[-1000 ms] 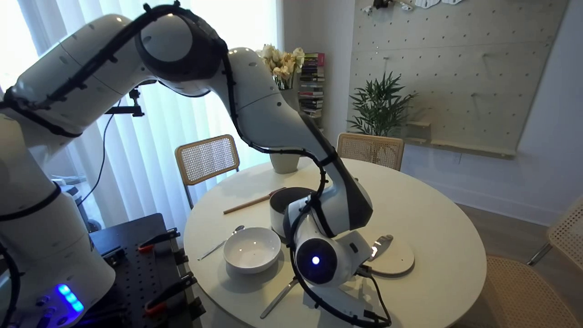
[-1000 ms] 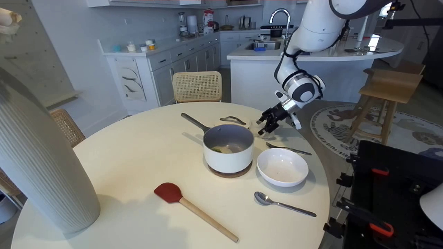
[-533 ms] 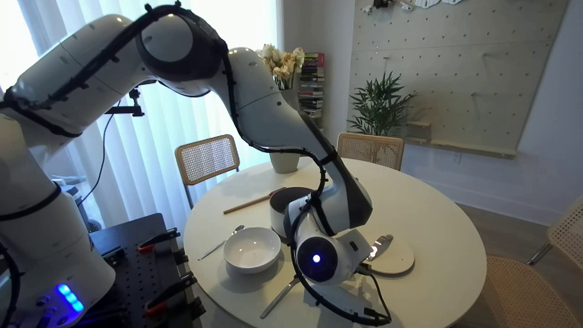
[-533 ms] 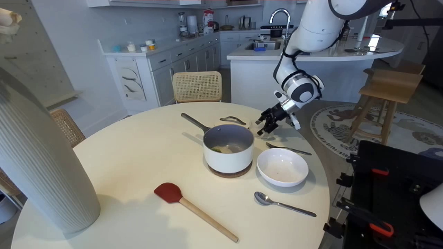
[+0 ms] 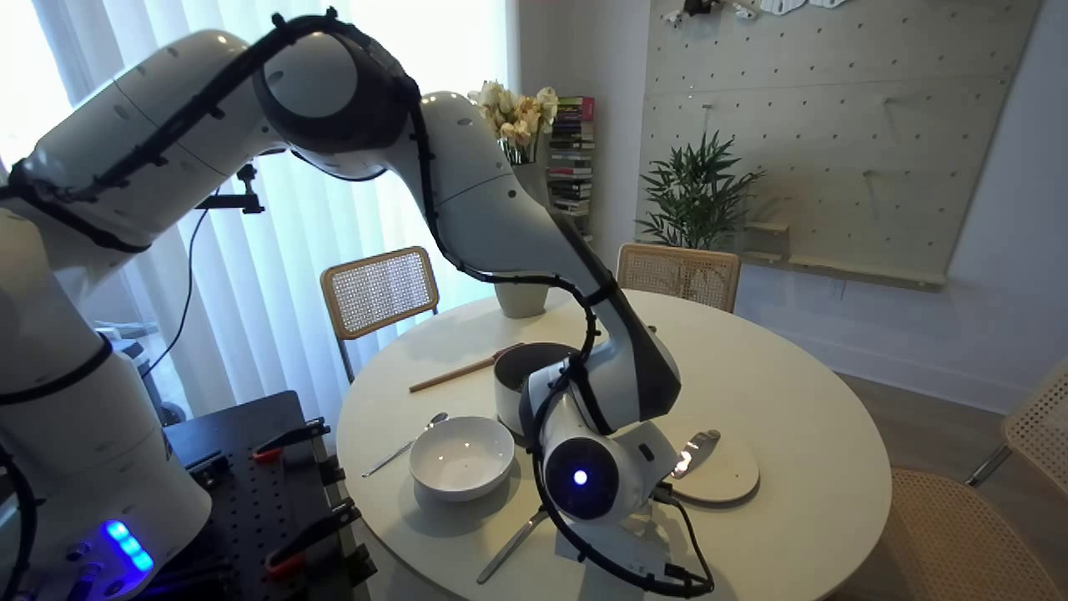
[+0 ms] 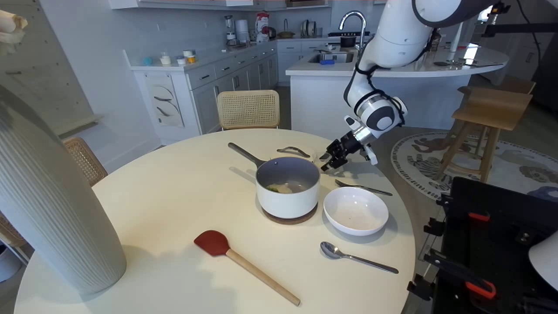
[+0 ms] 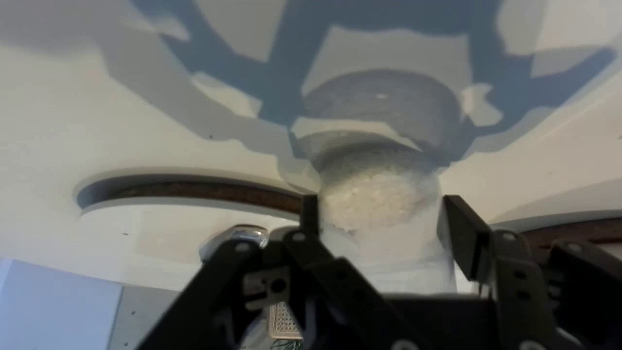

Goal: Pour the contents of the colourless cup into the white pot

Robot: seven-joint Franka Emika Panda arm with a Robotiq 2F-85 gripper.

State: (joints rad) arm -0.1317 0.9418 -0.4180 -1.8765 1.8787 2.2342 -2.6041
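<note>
Gripper [image 7: 381,214]: low over the table [image 6: 152,218], fingers [image 7: 464,236] parted to either side of the colourless cup [image 7: 384,238]; clamped on or not, we can't tell!
Cup's place: right there between the fingers, pale grains [image 7: 371,197] inside; resting or raised, we can't say.
White pot [image 6: 287,204]: near the cup, upright on a brown mat [image 6: 291,221], something pale [image 6: 282,188] in the bottom.
White bowl [image 6: 355,213]: beside the pot, and we spot a fork [image 6: 366,189] near its rim.
</note>
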